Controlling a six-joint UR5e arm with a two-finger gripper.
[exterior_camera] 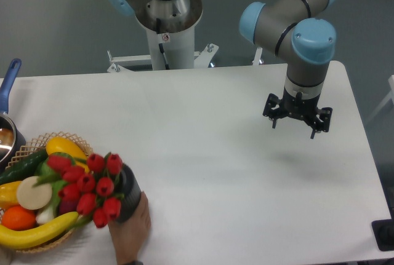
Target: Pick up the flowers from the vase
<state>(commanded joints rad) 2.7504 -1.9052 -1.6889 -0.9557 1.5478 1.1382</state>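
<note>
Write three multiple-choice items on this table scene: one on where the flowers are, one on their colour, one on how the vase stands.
1. Where are the flowers?
A. Near the front left of the table, beside the basket
B. Under the gripper
C. At the back right corner

2. What colour are the buds?
A. Yellow
B. Red
C. White

3. How is the vase at this moment?
A. Standing alone and upright
B. Tilted, with a hand on it
C. Clamped in the gripper

Answers:
1. A: the bunch lies against the wicker basket, far from the gripper over the right side of the table.
2. B: every bud is red on green stems.
3. B: a person's hand cups the dark vase from below, and its mouth leans left.
</note>
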